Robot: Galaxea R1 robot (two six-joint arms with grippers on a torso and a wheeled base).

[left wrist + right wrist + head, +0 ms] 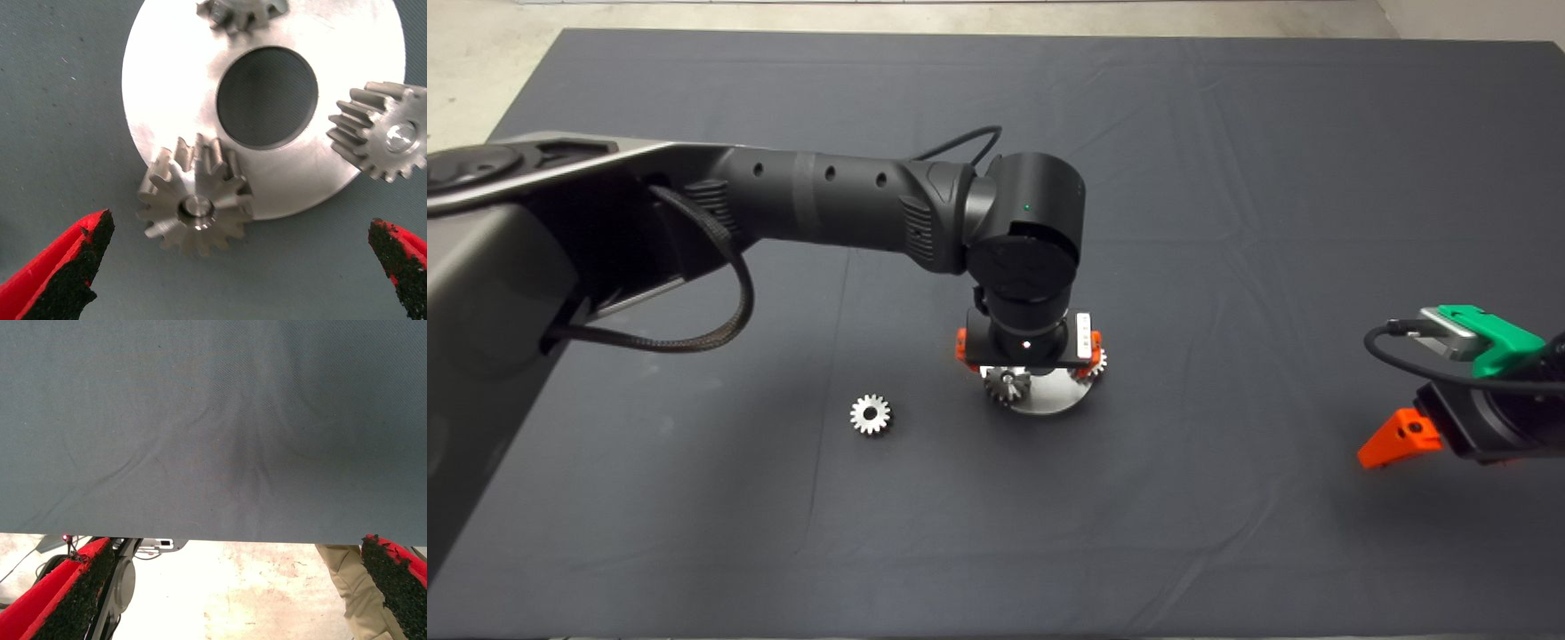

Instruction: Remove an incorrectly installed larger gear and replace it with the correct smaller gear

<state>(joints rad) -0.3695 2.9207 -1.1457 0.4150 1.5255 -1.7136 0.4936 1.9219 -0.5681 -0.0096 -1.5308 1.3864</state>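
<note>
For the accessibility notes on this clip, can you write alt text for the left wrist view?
The open left gripper hovers over a grey gear seated on a pin at the rim of a round metal plate with a large centre hole. Two more gears sit on the plate's rim, one to the side and one partly cut off, all on the dark mat.

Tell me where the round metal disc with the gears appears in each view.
Head view: the metal disc, centre, partly hidden under the left hand.
Left wrist view: large, just beyond the open fingers.
Right wrist view: not in it.
Shared landmark: the dark mat.
</note>
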